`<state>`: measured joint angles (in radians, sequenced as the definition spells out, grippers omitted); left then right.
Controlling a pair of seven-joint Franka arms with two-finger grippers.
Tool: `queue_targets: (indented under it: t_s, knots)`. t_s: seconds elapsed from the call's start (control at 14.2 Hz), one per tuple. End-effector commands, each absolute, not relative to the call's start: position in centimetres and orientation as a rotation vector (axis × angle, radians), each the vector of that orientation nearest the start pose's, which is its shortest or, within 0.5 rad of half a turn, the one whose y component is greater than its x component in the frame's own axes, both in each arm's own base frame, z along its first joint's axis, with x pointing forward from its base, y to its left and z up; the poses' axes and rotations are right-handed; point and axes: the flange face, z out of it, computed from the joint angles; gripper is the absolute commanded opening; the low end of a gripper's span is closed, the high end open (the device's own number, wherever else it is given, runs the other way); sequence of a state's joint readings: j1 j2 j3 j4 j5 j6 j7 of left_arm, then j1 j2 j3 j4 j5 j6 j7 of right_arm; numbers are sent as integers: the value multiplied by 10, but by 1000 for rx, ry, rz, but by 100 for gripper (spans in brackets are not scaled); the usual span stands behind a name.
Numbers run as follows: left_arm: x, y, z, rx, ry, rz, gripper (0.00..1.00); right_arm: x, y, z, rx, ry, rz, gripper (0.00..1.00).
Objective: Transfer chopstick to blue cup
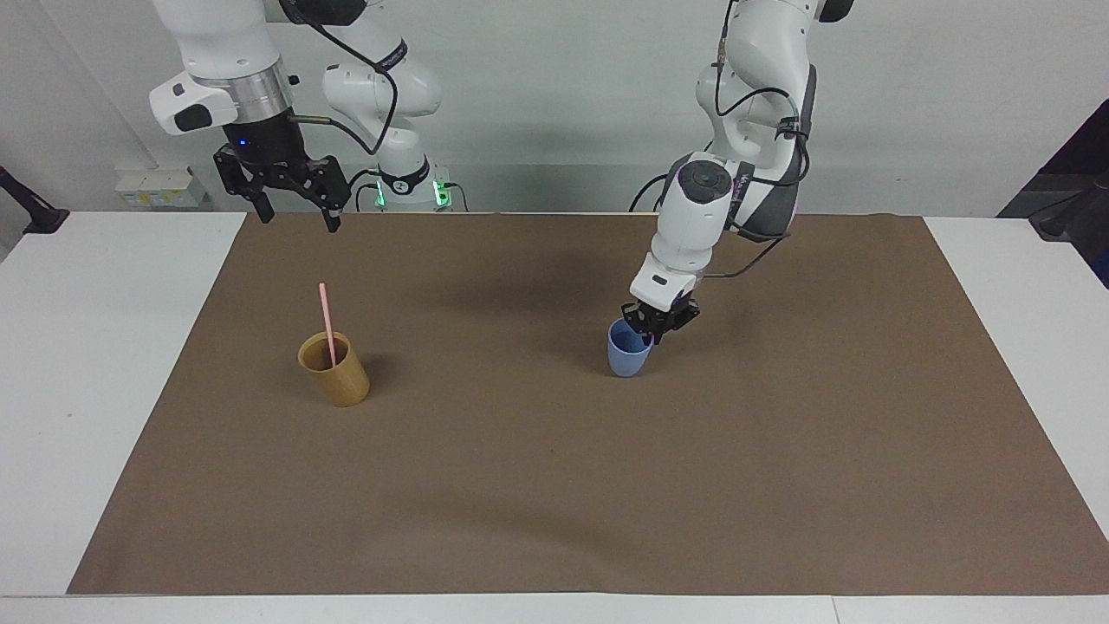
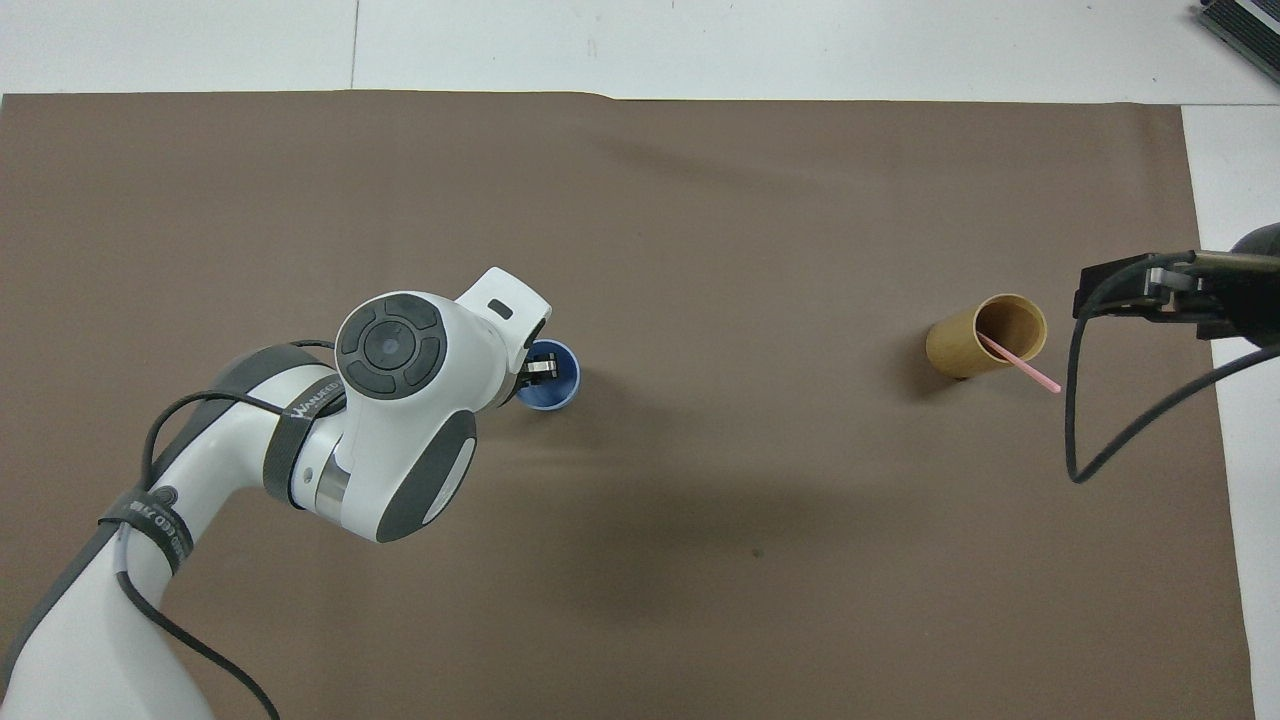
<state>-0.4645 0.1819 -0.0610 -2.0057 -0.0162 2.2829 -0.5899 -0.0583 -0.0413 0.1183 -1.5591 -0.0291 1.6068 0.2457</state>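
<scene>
- While the chopstick [image 1: 326, 319] stands slanted in the tan cup [image 1: 334, 370], its upper end well above the rim, the transfer itself is judged not yet begun.
- Blue cup [image 1: 627, 355]: upright on the brown mat [image 1: 554, 485], well apart from the tan cup, toward the left arm's end of the table [image 1: 104, 364].
- Left gripper [image 1: 656, 327]: at the blue cup's rim, on the part of the rim nearest the left arm's end of the table; the overhead view shows one fingertip inside the mouth. Whether it is pinching the wall or letting go cannot be told.
- Right gripper [image 1: 295, 211]: raised over the mat's edge, to the right of the tan cup in the overhead view, fingers spread wide and holding nothing.
- Step in hand, as a judgement: settling the blue cup in place before the stick is fetched.
- Next move, as a judgement: the right gripper would need to come down over the tan cup and close on the exposed upper part of the chopstick; being thin and slanted, it calls for careful alignment, and the tan cup may tip if the stick is dragged sideways.
</scene>
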Motion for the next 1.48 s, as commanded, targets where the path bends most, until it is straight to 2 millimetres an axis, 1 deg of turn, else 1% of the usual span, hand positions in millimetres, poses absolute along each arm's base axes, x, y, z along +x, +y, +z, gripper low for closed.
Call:
queue_targets:
  t_s: [0.0,0.07,0.21,0.35,0.42,0.49,0.56,0.7,0.84,0.91,0.99,1.06,1.13,1.27,1.41]
  knots:
    - [519,-299,384,-3187,-118,-118,100,543,29,659,-3140,281,-130,100]
    - [520,-299,387,-3191,-120,-125,100,544,29,659,-3138,278,-129,100]
    - [524,-295,409,-3190,-126,-135,100,545,28,659,-3139,276,-139,100]
    - [533,-285,459,-3175,-141,-107,100,545,17,658,-3139,295,-134,100]
    - [544,-264,482,-3163,-160,-83,100,544,15,656,-3139,304,-137,100]
    - [549,-244,500,-3157,-109,-62,100,543,13,654,-3138,306,-146,100]
    - [550,-224,522,-3163,-43,-82,100,544,8,651,-3136,320,-146,100]
    - [551,-174,548,-3157,32,-88,100,543,5,645,-3137,335,-129,100]
    - [552,-137,573,-3145,145,-65,100,543,2,630,-3142,340,-89,100]
    - [555,-114,588,-3139,193,-51,100,545,-3,623,-3139,353,-100,100]
    - [556,-97,600,-3135,226,-43,100,546,-5,616,-3138,358,-102,100]
    - [558,-78,606,-3134,226,-39,100,546,-8,607,-3140,365,-93,100]
    - [558,-64,609,-3134,214,-29,100,547,-13,597,-3139,381,-83,100]
    - [554,-44,609,-3133,200,24,100,548,-15,568,-3139,384,-64,100]
    - [545,-41,621,-3134,217,17,100,545,-14,548,-3141,383,-52,100]
